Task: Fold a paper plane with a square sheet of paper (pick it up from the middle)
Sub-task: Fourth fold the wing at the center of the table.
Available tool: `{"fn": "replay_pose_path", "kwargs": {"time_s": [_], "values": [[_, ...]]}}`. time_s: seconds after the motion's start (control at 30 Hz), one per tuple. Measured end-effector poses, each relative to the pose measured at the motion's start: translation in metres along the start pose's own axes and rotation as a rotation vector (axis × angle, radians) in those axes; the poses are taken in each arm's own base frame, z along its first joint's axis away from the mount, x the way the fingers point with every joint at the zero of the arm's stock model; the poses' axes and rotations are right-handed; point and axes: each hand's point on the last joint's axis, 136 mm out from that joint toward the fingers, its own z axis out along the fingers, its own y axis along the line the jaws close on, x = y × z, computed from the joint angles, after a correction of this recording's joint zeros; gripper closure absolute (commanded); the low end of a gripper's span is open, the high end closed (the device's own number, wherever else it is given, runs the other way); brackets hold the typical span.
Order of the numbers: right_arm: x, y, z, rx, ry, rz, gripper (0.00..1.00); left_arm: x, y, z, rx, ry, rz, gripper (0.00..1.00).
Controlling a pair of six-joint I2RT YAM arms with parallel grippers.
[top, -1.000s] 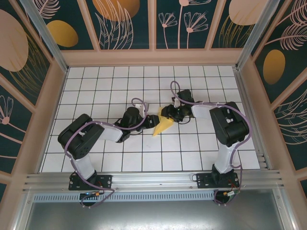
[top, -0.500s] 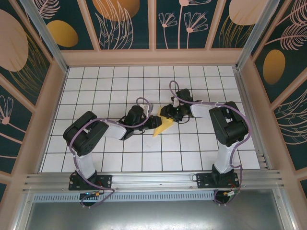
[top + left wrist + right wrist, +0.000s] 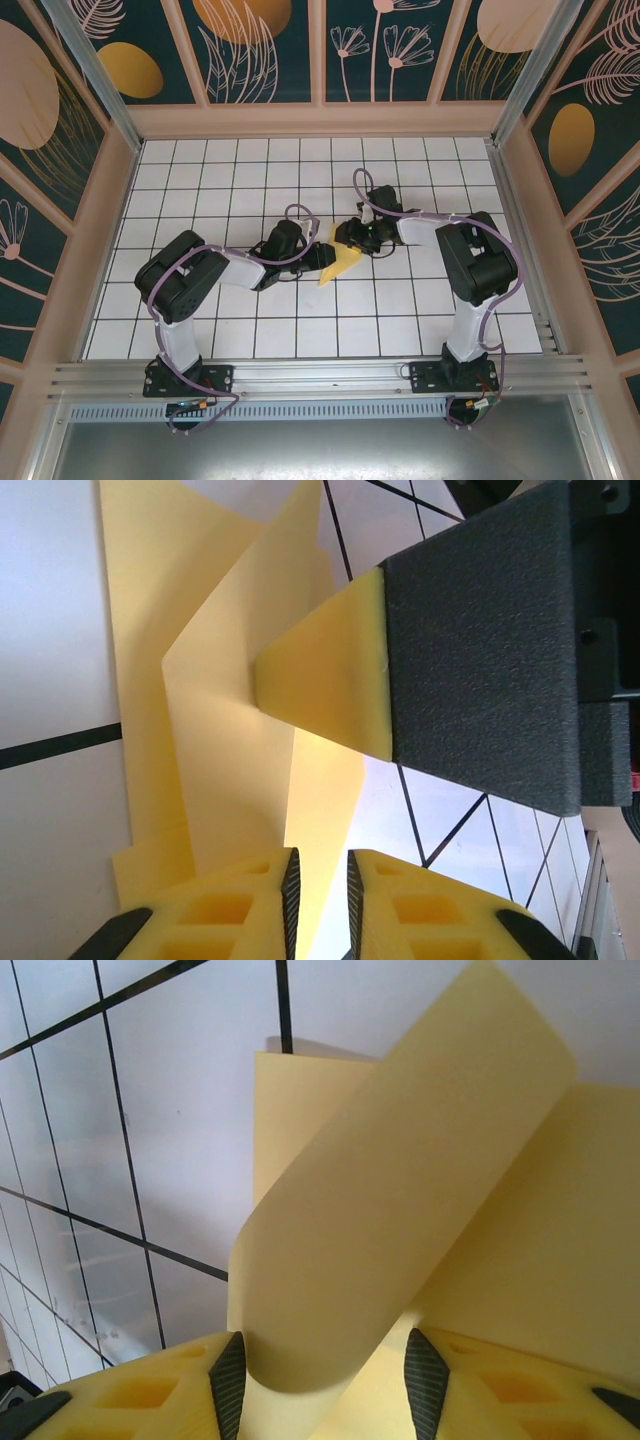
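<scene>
Up close, the left gripper (image 3: 320,868) had its two dark pads a narrow slit apart, not pressed together. A folded edge of the sheet of paper (image 3: 225,740) ran down into that slit, but whether the pads touched it could not be told. Just ahead of those pads, one yellow-tipped finger (image 3: 330,680) of the right gripper set its point against the sheet, at a raised crease. Beyond the sheet, and off to the left of the gripper, lay the white bench (image 3: 50,630) with its black grid lines.

The right gripper (image 3: 325,1350) was spread wide, its pads standing on either side of a curled flap of the sheet of paper (image 3: 400,1180). The flap bent round between the pads and rose away ahead and to the right. A flatter layer of the same pale-yellow sheet lay behind it over the bench (image 3: 180,1110).

From above, the left gripper (image 3: 320,253) and the right gripper (image 3: 350,238) met almost tip to tip. The sheet of paper (image 3: 341,266) lay partly under them, its pointed end reaching out from the grippers toward the arm bases across the tiled bench (image 3: 400,320).
</scene>
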Motion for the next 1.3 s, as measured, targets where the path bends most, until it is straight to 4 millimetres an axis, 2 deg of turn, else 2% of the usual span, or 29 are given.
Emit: {"fn": "replay_pose_path", "kwargs": {"time_s": [0.5, 0.8, 1.3], "values": [[0.0, -0.007, 0.005, 0.057, 0.021, 0.021, 0.57, 0.0, 0.004, 0.0, -0.016, -0.004, -0.004, 0.78], [0.001, -0.01, 0.008, 0.097, 0.024, 0.021, 0.58, -0.015, -0.014, -0.011, 0.005, -0.052, 0.014, 0.78], [0.0, -0.011, 0.009, 0.113, 0.026, 0.021, 0.58, 0.004, 0.004, 0.002, -0.066, 0.034, -0.02, 0.81]]}}
